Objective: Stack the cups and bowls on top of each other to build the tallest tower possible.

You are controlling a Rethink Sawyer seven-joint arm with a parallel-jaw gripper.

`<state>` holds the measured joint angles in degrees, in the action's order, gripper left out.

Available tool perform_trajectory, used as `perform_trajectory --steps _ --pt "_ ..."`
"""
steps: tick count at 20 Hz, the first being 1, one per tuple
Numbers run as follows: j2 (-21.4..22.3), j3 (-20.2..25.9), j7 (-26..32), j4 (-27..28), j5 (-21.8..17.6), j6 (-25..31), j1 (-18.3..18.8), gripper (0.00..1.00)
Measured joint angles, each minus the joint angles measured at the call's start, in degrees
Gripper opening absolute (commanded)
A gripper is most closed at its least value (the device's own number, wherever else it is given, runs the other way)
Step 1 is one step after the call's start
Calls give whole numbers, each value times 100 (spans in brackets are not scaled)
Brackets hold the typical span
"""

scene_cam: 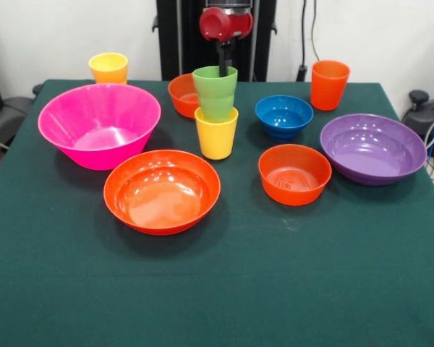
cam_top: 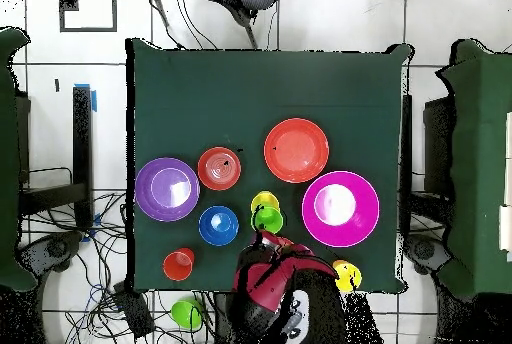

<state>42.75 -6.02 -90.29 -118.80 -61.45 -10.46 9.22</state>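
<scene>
Light green cup (scene_cam: 215,92) matte, ridged, tapering downward; sits nested in yellow cup (scene_cam: 216,133), upper centre of front view. Both upright, mouths up, long axis vertical. Gripper (scene_cam: 223,63) reaches into the green cup's mouth; one finger visible inside the rim, jaws closed at the rim.

Small orange bowl (scene_cam: 181,94) half hidden behind green cup (scene_cam: 215,92)

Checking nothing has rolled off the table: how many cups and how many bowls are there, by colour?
Cups: 4
yellow, yellow, green, orange
Bowls: 6
pink, purple, blue, orange, orange, orange
Total: 10
</scene>
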Motion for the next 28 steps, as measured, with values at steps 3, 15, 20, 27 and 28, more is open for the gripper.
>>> perform_trajectory --steps 3,15,20,27,28 --pt "-92 -119 0 44 0 -84 -58 0" --pt "-447 -669 0 183 170 -441 -472 0" --pt "-639 -929 0 209 363 -722 -769 0" --pt "-907 -1217 0 247 610 -963 -1098 0" --pt "-945 -1254 0 255 627 -963 -1140 0"
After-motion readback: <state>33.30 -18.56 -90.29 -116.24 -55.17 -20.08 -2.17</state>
